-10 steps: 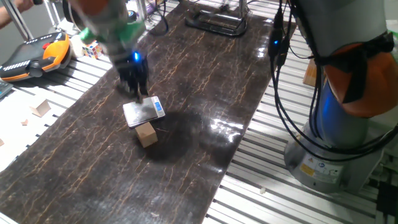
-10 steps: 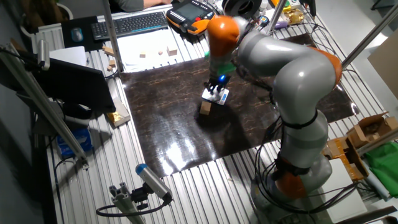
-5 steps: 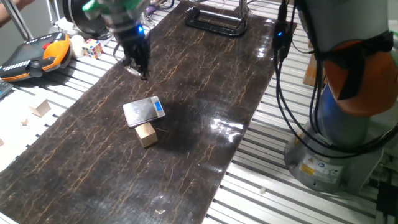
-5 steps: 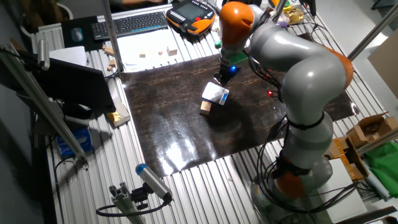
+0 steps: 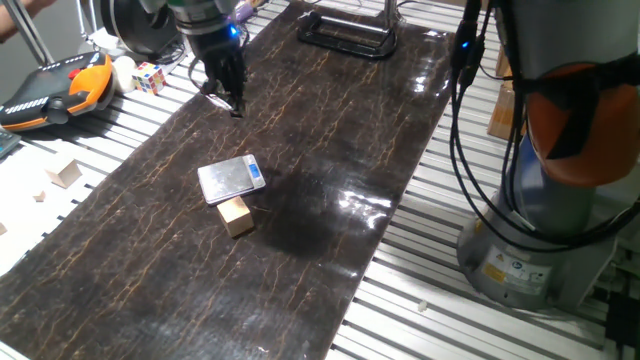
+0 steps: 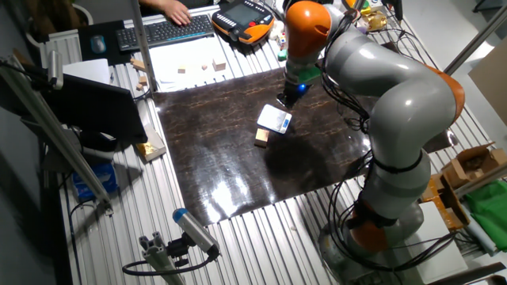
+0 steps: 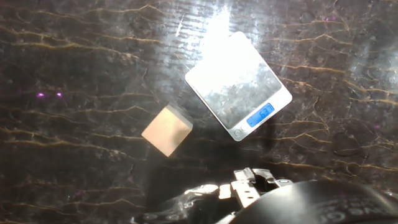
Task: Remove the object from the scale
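Observation:
The light-tan wooden cube (image 5: pixel 236 215) rests on the dark mat, touching or nearly touching the near edge of the scale (image 5: pixel 230 178). The scale is silver with a blue display, and its platform is bare. My gripper (image 5: pixel 233 103) hangs high above the mat, nearly over the scale. Its fingers look pressed together and hold nothing. In the other fixed view the gripper (image 6: pixel 287 101) is above the scale (image 6: pixel 275 119) and cube (image 6: pixel 261 137). The hand view looks down on the scale (image 7: pixel 239 84) with the cube (image 7: pixel 166 129) beside its corner.
A Rubik's cube (image 5: pixel 150 75) and an orange teach pendant (image 5: pixel 50 90) lie off the mat's far left. Small wooden blocks (image 5: pixel 66 175) sit on the slatted table at the left. A black frame (image 5: pixel 345 35) stands at the mat's far end. The robot base (image 5: pixel 540 230) and cables are at the right.
My gripper rose from the scale. The cube and scale stayed where they were.

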You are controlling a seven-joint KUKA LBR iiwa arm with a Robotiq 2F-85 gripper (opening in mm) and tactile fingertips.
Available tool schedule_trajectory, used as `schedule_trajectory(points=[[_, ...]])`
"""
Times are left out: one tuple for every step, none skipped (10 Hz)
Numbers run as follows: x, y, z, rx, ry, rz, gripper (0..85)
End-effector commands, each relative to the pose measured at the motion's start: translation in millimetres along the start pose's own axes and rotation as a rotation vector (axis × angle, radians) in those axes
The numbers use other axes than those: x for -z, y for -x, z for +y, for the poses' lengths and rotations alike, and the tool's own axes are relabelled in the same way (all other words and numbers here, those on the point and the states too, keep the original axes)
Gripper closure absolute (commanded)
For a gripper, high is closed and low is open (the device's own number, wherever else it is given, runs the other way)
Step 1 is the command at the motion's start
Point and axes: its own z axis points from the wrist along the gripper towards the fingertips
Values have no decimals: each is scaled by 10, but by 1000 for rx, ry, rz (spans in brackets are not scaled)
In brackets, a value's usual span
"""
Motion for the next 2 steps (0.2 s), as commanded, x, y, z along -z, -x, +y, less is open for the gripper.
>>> schedule_trajectory(points=[[-8, -4, -6, 7, -5, -6, 843], [-8, -4, -7, 7, -8, -14, 843]])
